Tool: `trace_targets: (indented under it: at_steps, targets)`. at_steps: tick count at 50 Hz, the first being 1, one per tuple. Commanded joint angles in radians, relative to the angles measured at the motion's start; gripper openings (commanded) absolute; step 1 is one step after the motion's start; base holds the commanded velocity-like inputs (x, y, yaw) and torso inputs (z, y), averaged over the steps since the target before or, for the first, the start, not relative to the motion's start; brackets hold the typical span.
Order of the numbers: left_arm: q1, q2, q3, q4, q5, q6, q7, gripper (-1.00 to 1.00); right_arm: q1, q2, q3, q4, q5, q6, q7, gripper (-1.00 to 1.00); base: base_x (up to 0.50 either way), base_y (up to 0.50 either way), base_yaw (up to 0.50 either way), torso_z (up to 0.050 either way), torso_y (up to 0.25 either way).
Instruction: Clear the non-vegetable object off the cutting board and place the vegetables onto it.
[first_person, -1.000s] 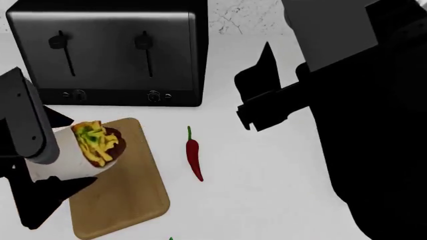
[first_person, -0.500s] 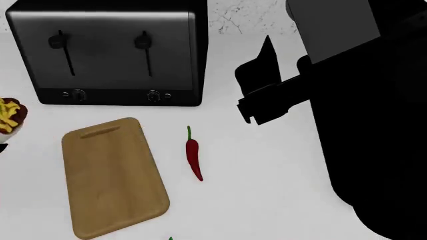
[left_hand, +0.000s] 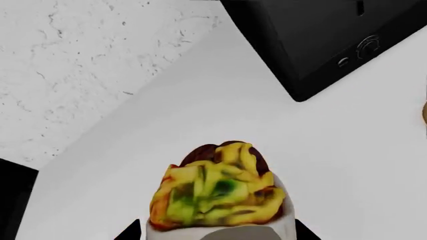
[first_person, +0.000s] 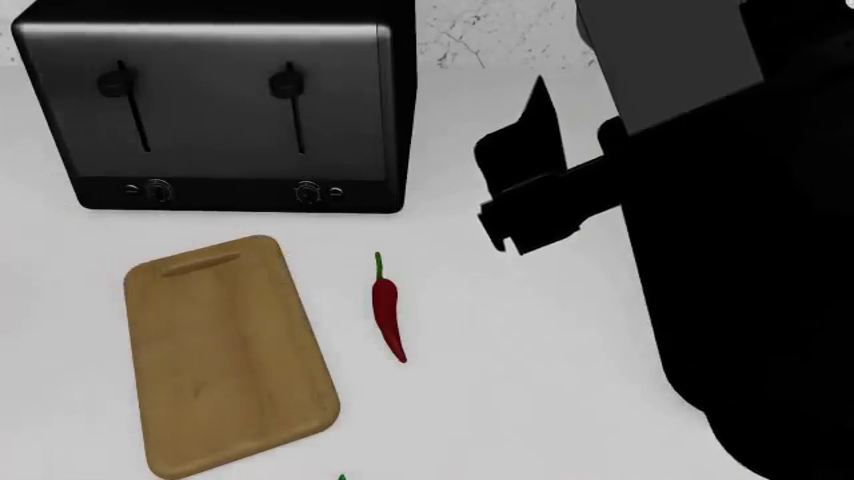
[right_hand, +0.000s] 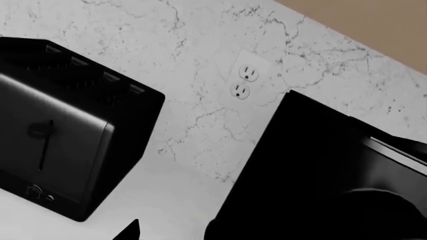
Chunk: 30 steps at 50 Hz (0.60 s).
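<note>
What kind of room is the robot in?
It looks like a kitchen, on a white countertop. There is a black toaster, a wooden cutting board with a red chili pepper lying beside it, and a marble-look wall with a power outlet.

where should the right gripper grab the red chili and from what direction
Grip the chili pepper across its thicker upper body, just below the green stem, coming straight down from above. It lies flat on the counter, lengthwise toward the toaster, so close the jaws across its narrow width.
</note>
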Motion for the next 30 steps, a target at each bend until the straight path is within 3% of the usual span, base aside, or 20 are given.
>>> trace_targets:
  at_steps: [1,12,13,24,30]
  targets:
    - [-0.027,0.081,-0.008,-0.215,0.065,0.066,-0.020,-1.00,-0.014,-0.010,0.034,-0.006,0.007,0.003,-0.002,1.00,0.00,0.00,0.00,0.000,0.000]
    - [0.020,0.102,-0.028,-0.333,0.060,0.105,-0.060,-1.00,-0.010,-0.005,0.029,0.000,0.022,0.003,0.010,1.00,0.00,0.00,0.00,0.000,0.001]
    - [0.029,0.102,-0.028,-0.334,0.059,0.111,-0.064,1.00,-0.007,-0.005,0.026,0.001,0.024,0.006,0.012,1.00,0.00,0.00,0.00,0.000,0.000]
    - [-0.012,0.099,-0.018,-0.310,0.062,0.090,-0.034,1.00,0.020,-0.005,0.003,0.013,0.030,0.009,0.015,1.00,0.00,0.00,0.00,0.000,0.000]
    - [-0.021,0.082,-0.036,-0.177,0.028,0.042,-0.012,1.00,0.018,-0.002,-0.004,0.013,0.029,-0.003,0.016,1.00,0.00,0.00,0.00,0.000,0.000]
